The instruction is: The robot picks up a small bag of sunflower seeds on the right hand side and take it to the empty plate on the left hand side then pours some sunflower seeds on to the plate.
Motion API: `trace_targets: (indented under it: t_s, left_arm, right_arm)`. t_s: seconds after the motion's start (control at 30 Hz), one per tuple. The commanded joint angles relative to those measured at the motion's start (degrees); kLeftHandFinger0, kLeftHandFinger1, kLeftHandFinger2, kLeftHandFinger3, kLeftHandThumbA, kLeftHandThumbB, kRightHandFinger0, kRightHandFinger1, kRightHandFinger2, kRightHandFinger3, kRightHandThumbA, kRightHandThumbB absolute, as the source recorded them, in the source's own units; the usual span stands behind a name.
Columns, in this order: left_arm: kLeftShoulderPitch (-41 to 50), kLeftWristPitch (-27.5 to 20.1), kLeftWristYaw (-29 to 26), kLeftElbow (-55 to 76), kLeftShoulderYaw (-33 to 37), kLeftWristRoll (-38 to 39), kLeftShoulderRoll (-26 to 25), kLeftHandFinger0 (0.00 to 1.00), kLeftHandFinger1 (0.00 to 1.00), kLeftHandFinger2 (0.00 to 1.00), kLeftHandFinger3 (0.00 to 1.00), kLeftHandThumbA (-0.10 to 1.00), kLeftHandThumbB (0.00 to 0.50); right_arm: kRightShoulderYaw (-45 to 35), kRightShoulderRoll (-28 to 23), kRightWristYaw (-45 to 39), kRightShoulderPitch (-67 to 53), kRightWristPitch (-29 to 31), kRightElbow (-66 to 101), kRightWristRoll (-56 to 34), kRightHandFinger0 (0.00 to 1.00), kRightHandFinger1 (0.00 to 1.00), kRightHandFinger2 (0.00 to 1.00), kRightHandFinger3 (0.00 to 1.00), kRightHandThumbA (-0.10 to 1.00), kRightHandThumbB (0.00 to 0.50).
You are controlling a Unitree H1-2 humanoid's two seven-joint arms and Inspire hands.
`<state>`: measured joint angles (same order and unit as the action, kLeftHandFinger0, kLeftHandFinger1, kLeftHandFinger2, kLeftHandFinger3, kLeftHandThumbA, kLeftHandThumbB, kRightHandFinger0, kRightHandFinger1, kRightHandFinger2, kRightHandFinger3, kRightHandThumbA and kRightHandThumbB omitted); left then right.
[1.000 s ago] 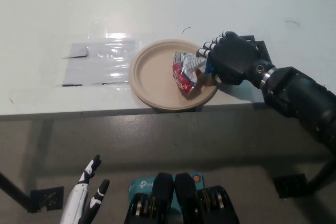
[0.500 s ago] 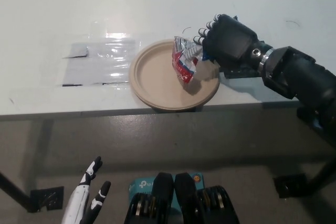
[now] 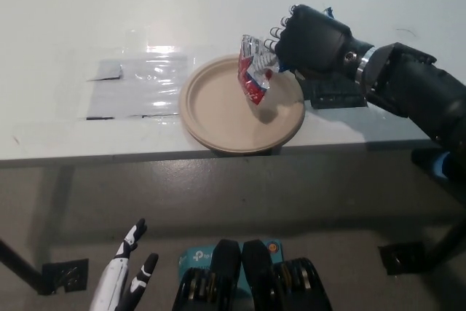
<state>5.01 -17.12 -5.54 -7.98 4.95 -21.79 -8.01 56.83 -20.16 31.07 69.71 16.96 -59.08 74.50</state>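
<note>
- Red-and-white seed bag (image 3: pixel 253 76) hangs leftward from my black right hand (image 3: pixel 314 40), fingers (image 3: pixel 279 38) clamped on it, over the plate's (image 3: pixel 218 107) right half.
- My white left hand (image 3: pixel 127 276) idles low, fingers spread and empty.

Small red, white and blue bag (image 3: pixel 254 74), crinkled, hanging tilted above upper right part of plate (image 3: pixel 218 107), lower corner pointing down. Held at its top right by black hand (image 3: pixel 309 40). Plate round, tan, shallow, lying flat near front edge of white table (image 3: pixel 218 5). No seeds discernible on plate.
</note>
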Motion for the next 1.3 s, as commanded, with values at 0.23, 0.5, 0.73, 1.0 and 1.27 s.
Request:
trace_targets:
  t_s: [0.23, 0.5, 0.73, 1.0, 1.27]
  left_arm:
    - [-0.37, -0.53, 0.20, 2.26, -0.02, -0.09, -1.27, 1.00, 1.00, 1.00, 1.00, 1.00, 0.133]
    - [-1.41, 0.19, 0.48, 2.87, 0.13, -0.52, -1.48, 1.00, 1.00, 1.00, 1.00, 1.00, 0.134]
    - [-1.54, 0.56, 0.72, 3.28, 0.33, -0.53, -1.84, 1.00, 1.00, 1.00, 1.00, 1.00, 0.141]
    - [-1.70, 0.57, 0.45, 3.19, 0.38, -0.54, -1.59, 1.00, 1.00, 1.00, 1.00, 1.00, 0.146]
    - [-1.65, 0.59, 0.67, 3.48, 0.30, -0.59, -1.97, 1.00, 1.00, 1.00, 1.00, 1.00, 0.136]
  right_arm:
    - [3.37, -1.04, -1.17, 6.50, -0.85, -0.14, 3.86, 0.00, 0.00, 0.24, 0.34, -0.05, 0.436]
    - [5.31, -2.60, -0.54, 7.04, -0.53, 0.20, 5.56, 0.00, 0.00, 0.20, 0.20, -0.09, 0.411]
    - [6.06, -3.28, 1.19, 7.84, 0.55, 0.07, 6.05, 0.00, 0.00, 0.14, 0.15, -0.10, 0.426]
    - [5.27, -3.74, -2.16, 9.76, 2.11, 1.14, 5.72, 0.00, 0.00, 0.30, 0.29, -0.10, 0.395]
    - [4.49, -2.73, 1.56, 9.67, 0.65, -0.17, 5.43, 0.00, 0.00, 0.29, 0.16, -0.10, 0.408]
